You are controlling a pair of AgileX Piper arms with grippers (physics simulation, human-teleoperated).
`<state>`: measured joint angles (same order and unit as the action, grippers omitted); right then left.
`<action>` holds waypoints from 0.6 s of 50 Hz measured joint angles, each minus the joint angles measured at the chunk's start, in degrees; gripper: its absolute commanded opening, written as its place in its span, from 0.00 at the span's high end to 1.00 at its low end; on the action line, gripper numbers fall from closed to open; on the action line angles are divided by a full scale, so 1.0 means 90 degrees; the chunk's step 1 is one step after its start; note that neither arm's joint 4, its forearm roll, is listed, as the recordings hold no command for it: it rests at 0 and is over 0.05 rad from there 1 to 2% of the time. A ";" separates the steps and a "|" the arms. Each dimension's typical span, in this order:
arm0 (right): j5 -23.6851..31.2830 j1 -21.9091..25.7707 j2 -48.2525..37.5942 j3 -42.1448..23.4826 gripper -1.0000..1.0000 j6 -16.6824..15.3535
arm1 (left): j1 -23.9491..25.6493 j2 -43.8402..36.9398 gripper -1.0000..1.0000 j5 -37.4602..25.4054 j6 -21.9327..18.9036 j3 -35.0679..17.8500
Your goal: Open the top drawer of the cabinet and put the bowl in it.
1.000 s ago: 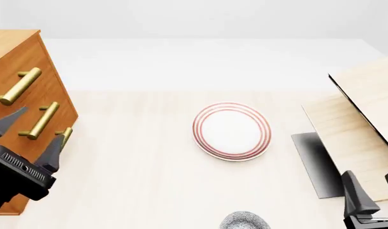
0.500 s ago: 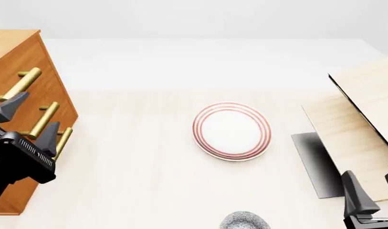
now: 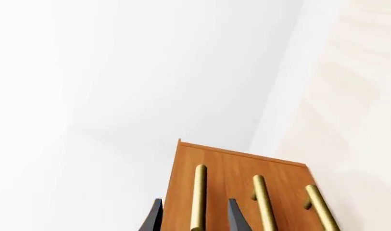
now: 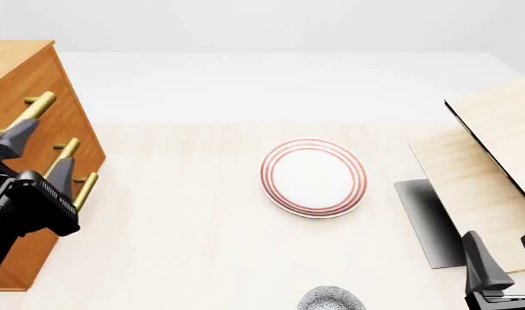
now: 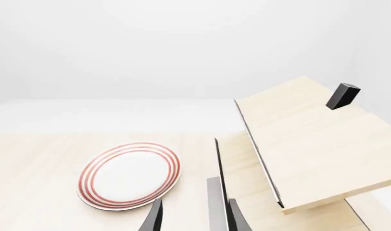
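Note:
The orange-brown cabinet [image 4: 68, 123] stands at the table's left edge with all its drawers shut. My left gripper [image 4: 43, 150] is open right in front of it. In the left wrist view the top drawer's brass handle [image 3: 199, 197] lies between the two dark fingers of the left gripper [image 3: 194, 216], with the cabinet [image 3: 229, 168] filling the space behind. The speckled bowl [image 4: 331, 301] sits at the near table edge, cut off by the frame. My right gripper [image 4: 507, 258] is open at the near right and holds nothing; it also shows in its wrist view [image 5: 195, 217].
A white plate with red rings [image 4: 314, 177] [image 5: 130, 174] lies mid-table. Pale wood panels [image 4: 482, 161] [image 5: 310, 139] lean at the right, over a dark grey slab [image 4: 424, 219]. A small black block [image 5: 343, 95] sits on the upper panel.
My left gripper has risen and closed in on the cabinet, from the lower handles up to the top handle. The right arm, bowl and plate have not moved.

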<state>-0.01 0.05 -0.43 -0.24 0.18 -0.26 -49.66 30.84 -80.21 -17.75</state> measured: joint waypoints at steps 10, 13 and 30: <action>0.0000 0.0000 0.0000 0.0000 0.00 0.0001 | -0.0199 -0.0177 0.00 0.0167 -0.0120 -0.0074; 0.0000 0.0000 0.0000 0.0000 0.00 0.0001 | -0.0249 -0.0262 0.00 0.0250 -0.0155 -0.0081; 0.0000 0.0000 0.0001 0.0000 0.00 0.0000 | -0.0515 -0.0687 0.00 0.0597 -0.0275 -0.0193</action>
<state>-0.01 0.04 -0.43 -0.24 0.17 -4.89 -55.84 36.21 -82.69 -19.49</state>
